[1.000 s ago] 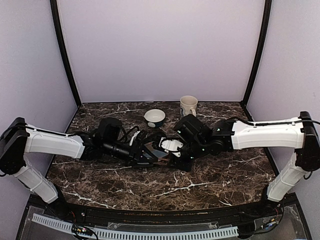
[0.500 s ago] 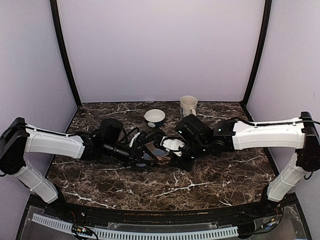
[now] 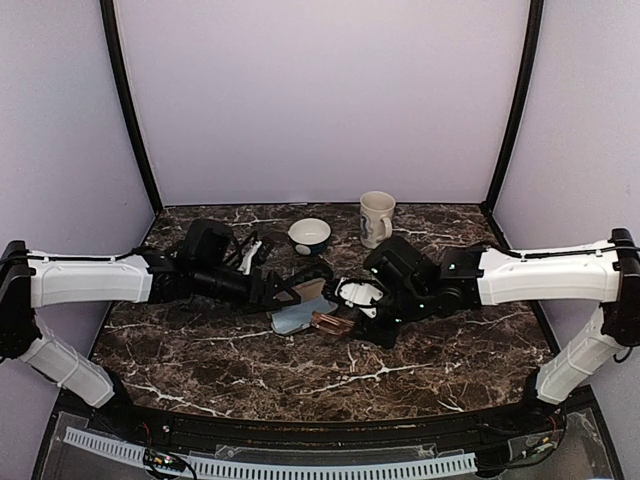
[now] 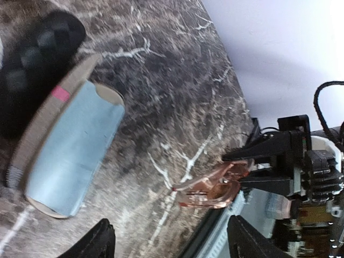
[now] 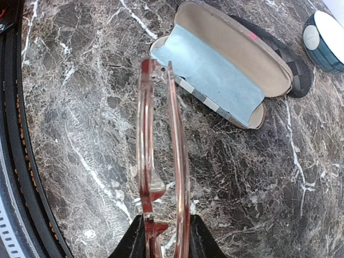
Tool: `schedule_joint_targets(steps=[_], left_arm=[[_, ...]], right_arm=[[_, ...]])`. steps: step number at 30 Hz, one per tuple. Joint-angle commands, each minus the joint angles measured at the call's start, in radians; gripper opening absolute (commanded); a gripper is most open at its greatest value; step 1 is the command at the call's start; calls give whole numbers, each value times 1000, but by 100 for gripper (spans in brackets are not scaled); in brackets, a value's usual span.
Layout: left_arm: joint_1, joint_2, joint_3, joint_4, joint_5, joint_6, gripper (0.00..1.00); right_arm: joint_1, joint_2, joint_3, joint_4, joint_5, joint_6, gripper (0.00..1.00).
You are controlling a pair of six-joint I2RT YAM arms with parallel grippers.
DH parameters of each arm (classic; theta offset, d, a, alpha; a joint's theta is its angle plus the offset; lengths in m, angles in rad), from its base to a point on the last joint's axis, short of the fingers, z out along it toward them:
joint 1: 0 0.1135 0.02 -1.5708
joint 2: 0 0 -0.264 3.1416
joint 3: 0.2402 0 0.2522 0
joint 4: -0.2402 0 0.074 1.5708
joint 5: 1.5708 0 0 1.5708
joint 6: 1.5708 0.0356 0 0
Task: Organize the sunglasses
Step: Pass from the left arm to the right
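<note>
Sunglasses [image 3: 328, 322], folded and rose-framed, sit clamped in the right gripper [image 3: 350, 316], seen from above, just ahead of the left gripper [image 3: 298, 290] and beside the open checkered case [image 3: 290, 322]. From the left wrist, that gripper's jaws stand wide apart and empty, with the blue-lined case below them. From the right wrist, fingers [image 5: 135, 243] pinch near the middle of the thin frame, which is likely light and brittle. The hinge end looks the safest hold.

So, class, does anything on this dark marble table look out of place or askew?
Only the pink translucent-framed sunglasses: they are folded and pinched in the right gripper, near but not in the open checkered case, which holds just a pale blue cloth. Nothing looks spilled or broken.
</note>
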Motion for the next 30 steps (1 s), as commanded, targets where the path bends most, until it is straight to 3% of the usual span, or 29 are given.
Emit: schedule_joint_targets(steps=[1, 4, 11, 16, 22, 30], left_arm=[[6, -56, 93, -202, -341, 264, 76], [11, -21, 134, -253, -435, 324, 80], [46, 140, 272, -384, -478, 429, 78], [86, 243, 319, -420, -397, 476, 78], [89, 306, 328, -346, -221, 489, 80], [89, 356, 396, -420, -246, 582, 64]], right_arm=[[-29, -50, -18, 59, -41, 25, 25], [-49, -59, -23, 66, -71, 25, 25], [-84, -49, -11, 64, -122, 23, 25], [-92, -42, -24, 86, -135, 35, 25], [-97, -35, -37, 103, -135, 46, 24], [-109, -47, -68, 116, -127, 60, 24]])
